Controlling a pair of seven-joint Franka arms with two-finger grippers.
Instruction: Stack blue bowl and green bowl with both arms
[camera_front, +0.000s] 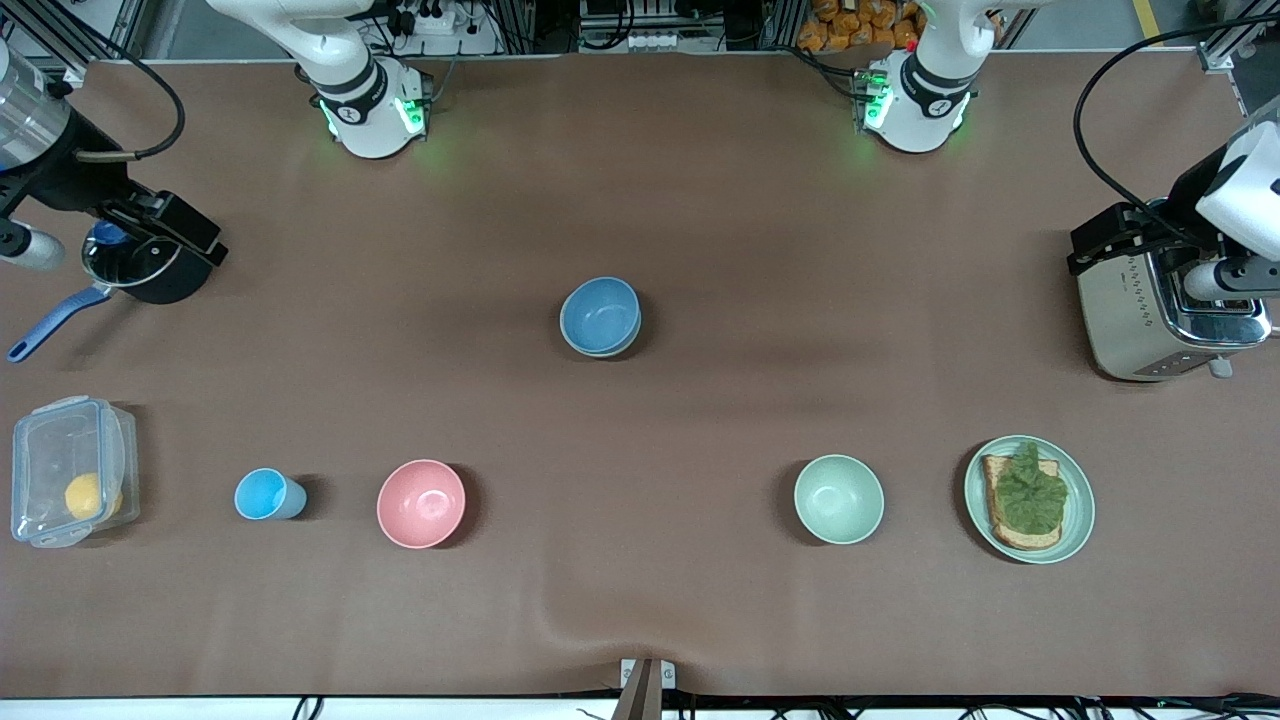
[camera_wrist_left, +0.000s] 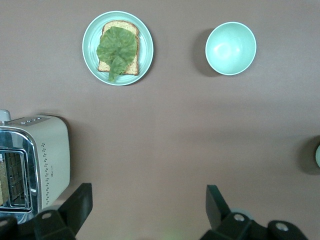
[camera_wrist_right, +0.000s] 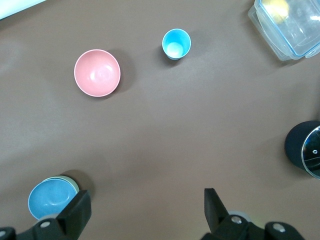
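1. My right gripper hangs over the black pot with a glass lid at the right arm's end of the table. Its fingers stand wide apart and hold nothing.
2. The round matte medium-blue bowl is in the middle of the table, between my two grippers and well apart from both. I judge neither arm clearly nearer.
3. This bowl sits inside the round sage-green bowl, of which only a thin edge shows under it. So I judge the stacking done already, and the coming move is more a matter of staying away than of reaching.
4. My left gripper hangs over the silver toaster at the left arm's end. It is also wide apart and empty.
5. Counted from the right arm's end:
   - one clear plastic box with a yellow thing inside
   - one small light-blue cup
   - one pink bowl
   - the one stack of two bowls
   - one pale mint bowl
   - one mint plate carrying toast with a green leaf
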